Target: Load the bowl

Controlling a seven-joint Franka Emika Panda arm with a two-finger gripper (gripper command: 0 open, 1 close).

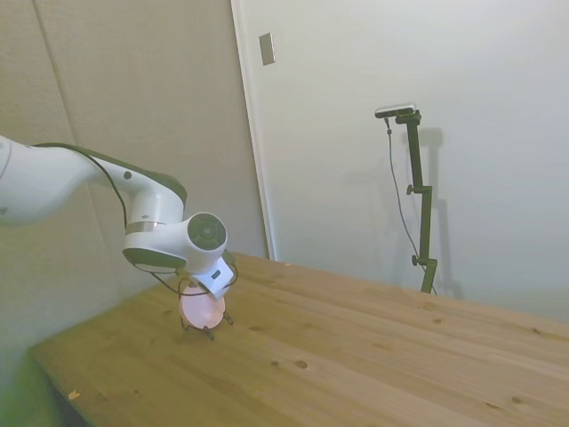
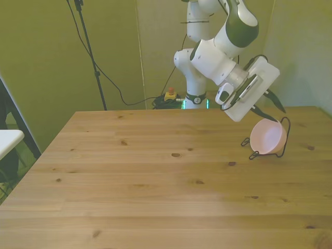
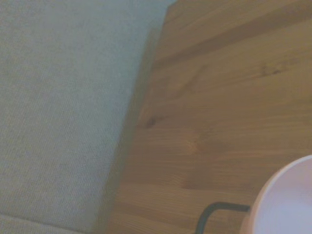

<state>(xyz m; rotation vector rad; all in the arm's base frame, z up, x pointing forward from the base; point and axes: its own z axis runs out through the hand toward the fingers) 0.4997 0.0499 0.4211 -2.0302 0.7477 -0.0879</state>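
Observation:
The pale pink bowl (image 2: 267, 137) stands on its edge in a thin black wire rack (image 2: 252, 154) near the table's edge at the front view's right. Its hollow faces the front camera. My gripper (image 2: 280, 115) hangs tilted just above the bowl's upper rim, its two dark fingers spread apart with nothing between them. In the side view the bowl (image 1: 203, 311) and the rack (image 1: 209, 334) show below the white hand, which hides the fingers. The wrist view catches a piece of the bowl (image 3: 287, 200) and one wire of the rack (image 3: 219, 207).
The wooden table (image 2: 155, 176) stretches wide to the front view's left of the rack. Its edge (image 3: 141, 112) runs close beside the rack, with a grey wall beyond. Cables and a stand are behind the table's far side.

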